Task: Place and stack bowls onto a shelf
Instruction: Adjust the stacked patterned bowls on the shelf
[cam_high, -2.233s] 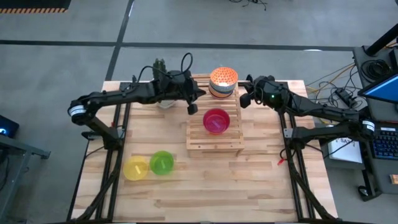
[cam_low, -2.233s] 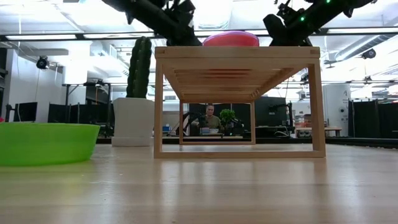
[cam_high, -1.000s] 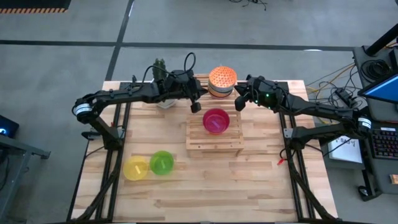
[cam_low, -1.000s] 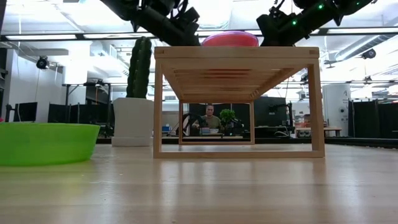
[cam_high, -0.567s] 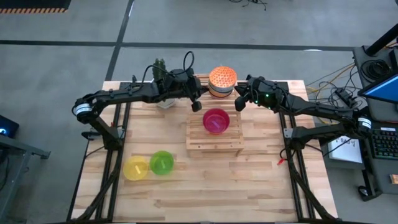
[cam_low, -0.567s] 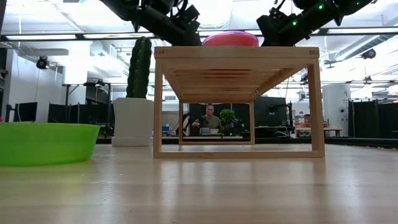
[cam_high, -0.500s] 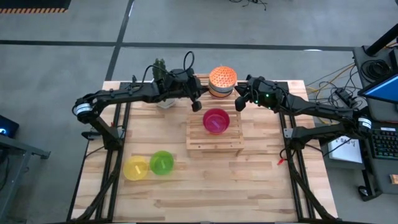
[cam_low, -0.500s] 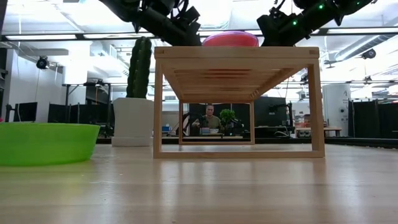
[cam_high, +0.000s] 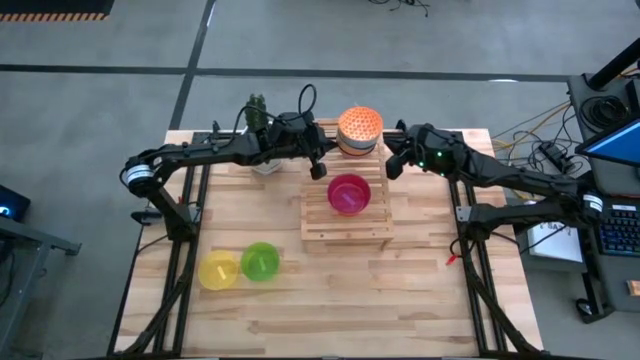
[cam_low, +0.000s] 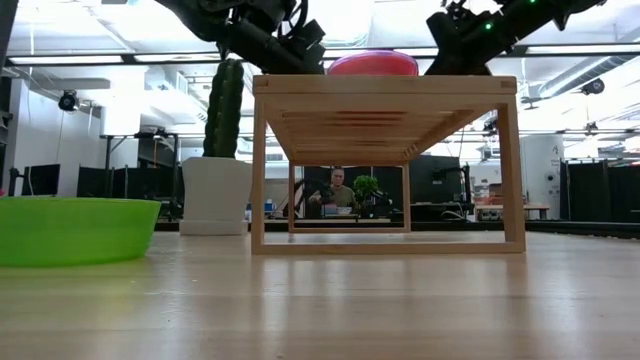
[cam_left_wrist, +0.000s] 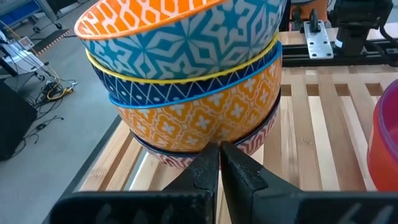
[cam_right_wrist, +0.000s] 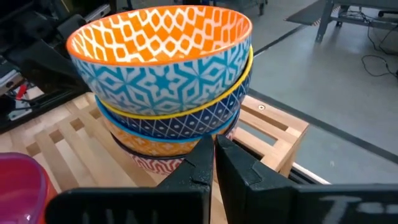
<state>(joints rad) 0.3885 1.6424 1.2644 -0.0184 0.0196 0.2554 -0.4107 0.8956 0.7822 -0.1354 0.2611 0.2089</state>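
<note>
Patterned bowls (cam_high: 359, 130) sit stacked at your shelf's (cam_high: 345, 225) far edge, the pink bowl (cam_high: 348, 193) mid-shelf. Your left hand (cam_high: 321, 170) and right hand (cam_high: 391, 167) flank the stack, fingers pinched shut, empty.

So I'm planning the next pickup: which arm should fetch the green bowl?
Left, probably: the green bowl sits on the table's left side, nearer the left pincer than the right pincer.

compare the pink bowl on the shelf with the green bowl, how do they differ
The pink bowl sits alone on top of the slatted wooden shelf; the green bowl rests down on the tabletop, touching a yellow bowl. The pink one lies between both grippers; the green one is far from them. Both are plain, upright and empty.
</note>
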